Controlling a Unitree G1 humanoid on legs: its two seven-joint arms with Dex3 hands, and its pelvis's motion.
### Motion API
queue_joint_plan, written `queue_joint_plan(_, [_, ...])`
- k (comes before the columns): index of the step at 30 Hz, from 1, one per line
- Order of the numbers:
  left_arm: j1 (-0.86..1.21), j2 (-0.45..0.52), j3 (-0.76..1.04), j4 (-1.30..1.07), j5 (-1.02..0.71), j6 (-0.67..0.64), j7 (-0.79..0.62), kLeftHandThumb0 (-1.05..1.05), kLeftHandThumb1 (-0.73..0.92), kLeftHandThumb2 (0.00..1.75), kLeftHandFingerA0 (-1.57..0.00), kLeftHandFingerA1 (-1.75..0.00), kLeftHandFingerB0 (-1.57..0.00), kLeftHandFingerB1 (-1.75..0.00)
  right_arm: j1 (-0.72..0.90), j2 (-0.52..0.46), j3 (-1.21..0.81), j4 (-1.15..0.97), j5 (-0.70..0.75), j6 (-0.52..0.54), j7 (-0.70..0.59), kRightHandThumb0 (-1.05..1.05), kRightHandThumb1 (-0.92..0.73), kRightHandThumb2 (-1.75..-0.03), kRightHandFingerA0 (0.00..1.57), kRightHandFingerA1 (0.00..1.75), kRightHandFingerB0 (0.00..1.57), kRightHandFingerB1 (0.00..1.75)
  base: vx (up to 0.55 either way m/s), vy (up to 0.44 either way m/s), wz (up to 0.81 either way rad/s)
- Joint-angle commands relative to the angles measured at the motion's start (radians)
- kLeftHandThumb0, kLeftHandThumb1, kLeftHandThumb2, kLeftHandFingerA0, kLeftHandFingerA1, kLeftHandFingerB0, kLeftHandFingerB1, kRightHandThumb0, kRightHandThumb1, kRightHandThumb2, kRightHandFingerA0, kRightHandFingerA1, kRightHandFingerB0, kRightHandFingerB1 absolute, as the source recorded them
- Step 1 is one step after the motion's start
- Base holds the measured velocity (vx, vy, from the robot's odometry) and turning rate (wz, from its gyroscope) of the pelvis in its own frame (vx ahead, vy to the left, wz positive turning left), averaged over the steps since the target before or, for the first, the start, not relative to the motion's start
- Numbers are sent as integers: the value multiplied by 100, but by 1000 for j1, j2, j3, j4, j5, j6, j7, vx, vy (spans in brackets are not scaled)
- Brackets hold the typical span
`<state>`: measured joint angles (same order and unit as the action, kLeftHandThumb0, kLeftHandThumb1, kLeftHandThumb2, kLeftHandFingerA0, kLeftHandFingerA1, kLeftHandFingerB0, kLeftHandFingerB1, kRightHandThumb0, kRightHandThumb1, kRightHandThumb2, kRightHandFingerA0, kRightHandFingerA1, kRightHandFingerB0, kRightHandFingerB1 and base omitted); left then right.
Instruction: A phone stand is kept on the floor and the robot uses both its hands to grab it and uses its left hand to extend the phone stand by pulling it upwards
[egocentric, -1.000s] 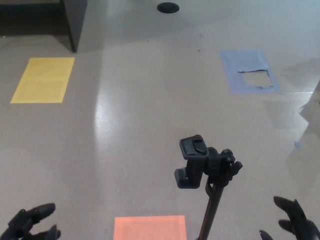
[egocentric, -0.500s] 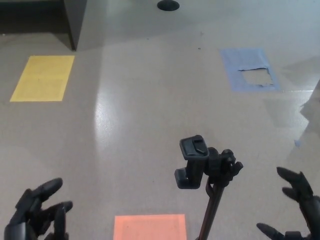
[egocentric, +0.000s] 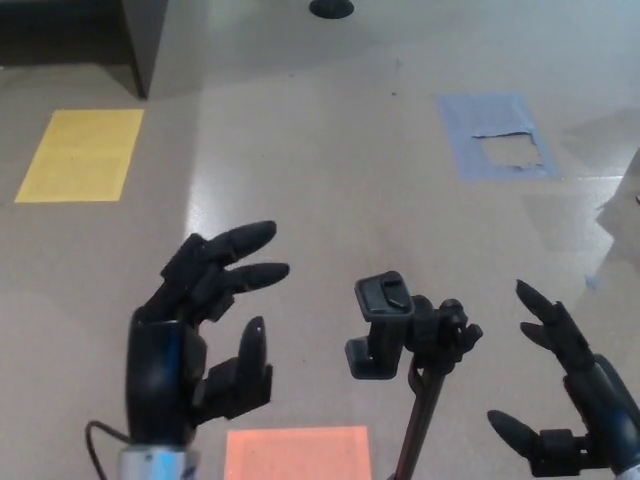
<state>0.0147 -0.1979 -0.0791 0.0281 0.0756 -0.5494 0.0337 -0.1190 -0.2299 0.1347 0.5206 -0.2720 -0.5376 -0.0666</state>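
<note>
Two hands flank phone stand (egocentric: 405, 345), neither touching. Left hand (egocentric: 205, 325) raised beside clamp head, fingers spread, empty. Right hand (egocentric: 565, 395) lower on opposite side, thumb and fingers apart, empty. Stand upright on floor (egocentric: 330, 170), pole running out bottom edge. Best approach, judged: right hand closes low on pole to steady; left wraps upper section under clamp, pulls straight up. Floor glossy grey, with yellow patch (egocentric: 80, 155), blue patch (egocentric: 495, 135), orange patch (egocentric: 295, 452). Dark furniture (egocentric: 145, 40) at top left.
</note>
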Motion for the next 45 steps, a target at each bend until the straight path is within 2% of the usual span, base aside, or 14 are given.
queue_joint_plan(1, [8, -1, -88, -70, 28, 113, -23, -105, 58, 106, -60, -77, -35, -60, 6, -12, 25, -26, -57, 41, -6, -105, -65, -70, 0, 72, 0, 6, 0, 0, 0])
queue_joint_plan(2, [17, -2, -151, -100, -6, 158, -67, -105, 54, 103, -61, -76, -35, -58, 13, -7, 35, -58, -64, 95, 9, -103, -61, -107, 0, 54, 0, 27, 0, 0, 0])
queue_joint_plan(4, [39, 3, -198, -137, -21, 203, -81, -105, 51, 101, -64, -77, -37, -58, 21, -5, 40, -65, -49, 97, 28, -105, -63, -68, 0, 62, 0, 7, 0, 0, 0])
queue_joint_plan(7, [63, 32, -253, -203, -76, 309, -131, -105, 49, 100, -61, -77, -26, -54, 25, -2, 49, -76, -59, 111, 25, -103, -60, -107, 0, 54, 0, 24, 0, 0, 0])
queue_joint_plan(8, [68, 39, -265, -219, -87, 334, -141, -105, 48, 99, -61, -77, -23, -52, 24, -1, 52, -76, -63, 112, 22, -105, -63, -71, 0, 70, 0, 4, 0, 0, 0])
queue_joint_plan(10, [79, 44, -281, -243, -100, 375, -147, -105, 73, 67, -51, -68, -43, -57, 27, -2, 57, -81, -66, 116, 22, -105, -62, -108, 0, 55, 0, 23, 0, 0, 0])
queue_joint_plan(11, [80, 52, -298, -265, -133, 421, -170, -105, 69, 63, -51, -65, -42, -55, 25, 0, 60, -75, -56, 104, 30, -105, -64, -69, 0, 62, 0, 4, 0, 0, 0])
queue_joint_plan(27, [46, 90, -299, -224, -178, 550, -208, -105, 71, 63, -31, -74, -27, -59, 33, -4, 96, -50, -81, 41, 7, -105, -63, -65, 0, 54, 0, 8, 0, 0, 0])
queue_joint_plan(29, [30, 80, -279, -198, -185, 556, -195, -105, 70, 63, -29, -75, -29, -60, 39, 7, 91, -65, -57, 78, 25, -98, -57, -102, 0, 57, 0, 37, 0, 0, 0])
queue_joint_plan(30, [14, 72, -263, -181, -186, 573, -182, -105, 66, 63, -27, -76, -30, -61, 44, 5, 90, -68, -59, 74, 21, -105, -64, -65, 0, 72, 0, 21, 0, 0, 0])
queue_joint_plan(32, [2, 71, -255, -168, -188, 578, -183, -105, 70, 63, -27, -77, -30, -61, 46, 6, 90, -73, -61, 78, 19, -105, -49, -93, 0, 62, 0, 39, 0, 0, 0])
queue_joint_plan(33, [-10, 75, -250, -158, -188, 586, -188, -84, 34, 94, -44, -78, -9, -52, 47, 9, 89, -74, -57, 80, 20, -105, -47, -91, 1, 63, 0, 42, 0, 0, 0])
queue_joint_plan(34, [-32, 85, -240, -134, -190, 597, -203, -105, 68, 63, -39, -77, -35, -62, 46, 14, 85, -72, -49, 82, 21, -105, -53, -98, 0, 63, 0, 42, 0, 0, 0])
queue_joint_plan(45, [-94, 33, -272, -26, -123, 607, -148, -105, 64, 62, -34, -89, -32, -61, 66, 2, 99, -84, -105, 86, -2, -105, -64, -65, 0, 77, 0, 69, 0, 0, 0])
